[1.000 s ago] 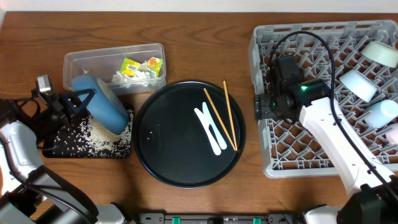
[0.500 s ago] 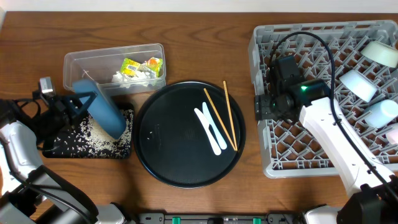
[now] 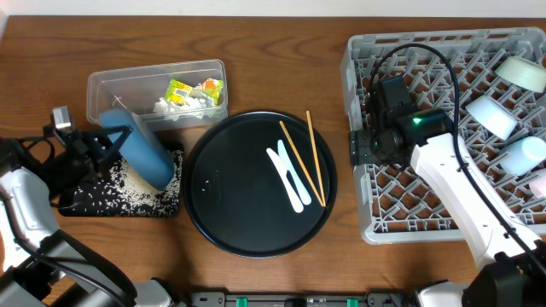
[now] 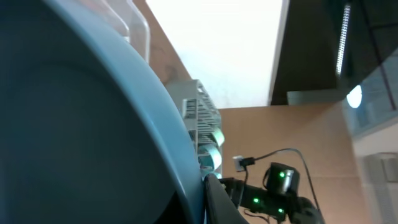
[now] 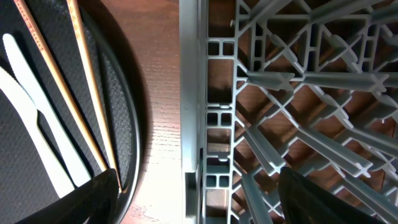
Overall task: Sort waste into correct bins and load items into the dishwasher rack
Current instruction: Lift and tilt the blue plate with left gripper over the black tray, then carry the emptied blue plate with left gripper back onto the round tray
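Note:
My left gripper [image 3: 118, 140] is shut on the rim of the large dark-blue bowl [image 3: 143, 150], which is held tipped on edge over the shallow black tray [image 3: 85, 198] strewn with white rice grains [image 3: 128, 177]. In the left wrist view the bowl [image 4: 81, 124] fills the left half of the frame, with one of the fingers [image 4: 219, 204] pressed against its rim. The clear tub [image 3: 107, 83] holds snack wrappers [image 3: 194, 89] and a white tissue [image 3: 171, 105]. Chopsticks [image 3: 300, 159] and two white knives [image 3: 288, 177] lie on the round tray. My right gripper [image 5: 208, 199] hangs open and empty over the left wall of the dishwasher rack [image 5: 189, 93].
The large round black tray [image 3: 230, 213] sits mid-table between the bins and the grey rack [image 3: 375, 217]. Pale bowls [image 3: 492, 112] stand among the pegs at the rack's right side. The right arm [image 3: 452, 183] lies across the rack's front half.
The left gripper and the tipped bowl have barely moved over the black tray. The right arm has not moved.

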`<state>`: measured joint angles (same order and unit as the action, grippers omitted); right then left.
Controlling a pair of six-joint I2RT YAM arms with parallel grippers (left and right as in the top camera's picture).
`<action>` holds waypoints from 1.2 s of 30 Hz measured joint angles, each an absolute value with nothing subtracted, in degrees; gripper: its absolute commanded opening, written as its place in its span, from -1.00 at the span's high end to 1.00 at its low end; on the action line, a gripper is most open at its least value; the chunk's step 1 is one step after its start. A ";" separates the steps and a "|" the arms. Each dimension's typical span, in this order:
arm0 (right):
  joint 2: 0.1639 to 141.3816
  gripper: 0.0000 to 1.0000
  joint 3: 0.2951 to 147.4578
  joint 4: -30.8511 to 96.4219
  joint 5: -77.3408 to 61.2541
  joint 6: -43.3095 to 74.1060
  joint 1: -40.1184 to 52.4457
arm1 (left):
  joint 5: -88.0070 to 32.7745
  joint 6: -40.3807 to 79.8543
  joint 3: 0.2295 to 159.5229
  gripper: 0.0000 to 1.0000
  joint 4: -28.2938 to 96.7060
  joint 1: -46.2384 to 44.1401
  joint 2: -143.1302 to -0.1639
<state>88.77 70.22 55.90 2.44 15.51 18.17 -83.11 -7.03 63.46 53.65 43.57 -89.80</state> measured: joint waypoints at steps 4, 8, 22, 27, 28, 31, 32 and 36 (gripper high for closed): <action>88.77 -0.57 70.22 55.92 2.44 15.53 18.17 | -85.47 -7.60 63.46 0.87 54.68 43.70 -89.60; 88.77 -0.57 70.19 55.86 2.44 15.51 18.17 | -85.58 -7.81 63.46 0.88 55.46 43.18 -88.68; 88.77 -0.57 70.19 55.77 2.44 15.51 18.17 | -70.59 -7.01 63.51 0.88 55.13 21.85 -75.18; 88.77 -0.57 70.22 55.66 2.44 15.51 18.17 | -56.53 -5.15 63.59 0.88 55.05 7.62 -74.72; 88.77 -0.57 70.19 55.66 2.46 15.51 18.17 | -53.84 -4.69 63.59 0.88 54.89 4.58 -75.26; 88.77 -0.57 70.19 55.64 2.46 15.51 18.17 | -47.24 -2.98 63.59 0.88 52.84 -3.38 -77.30; 88.77 -0.57 70.19 55.64 2.44 15.53 18.17 | -44.91 -2.17 63.59 0.88 51.75 -5.34 -78.39; 88.77 -0.58 70.19 55.66 2.46 15.51 18.17 | -39.57 0.45 63.59 0.88 47.05 -14.11 -82.52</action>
<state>88.77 70.19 55.66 2.46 15.51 18.17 -39.57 0.45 63.59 47.05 -14.11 -82.52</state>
